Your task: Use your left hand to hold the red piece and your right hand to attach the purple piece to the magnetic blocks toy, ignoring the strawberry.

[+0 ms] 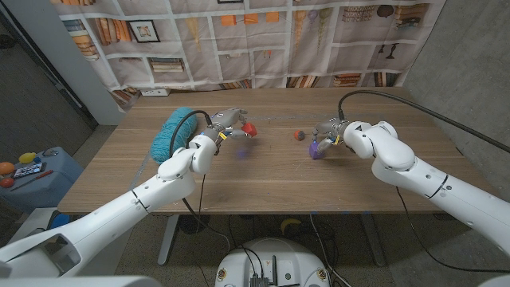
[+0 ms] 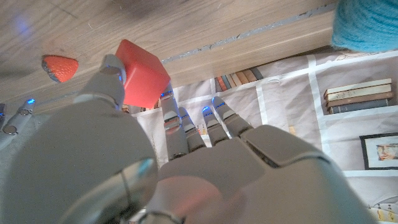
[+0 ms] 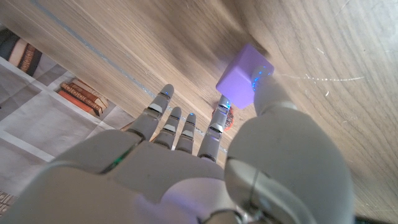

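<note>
A red cube [image 1: 249, 127], smooth and rounded at the edges, sits pinched in the left hand [image 1: 229, 123] above the left half of the wooden table. Well apart to the right, a pale purple cube [image 1: 318, 149] hangs tilted in the right hand's [image 1: 327, 135] fingertips, just over the tabletop.

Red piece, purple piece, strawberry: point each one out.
red piece [image 2: 142, 78]: left wrist view, on its broad front face.
purple piece [image 3: 239, 81]: right wrist view, on its lit face.
strawberry [image 1: 300, 135]: head view, on its middle, lying on the table.
</note>
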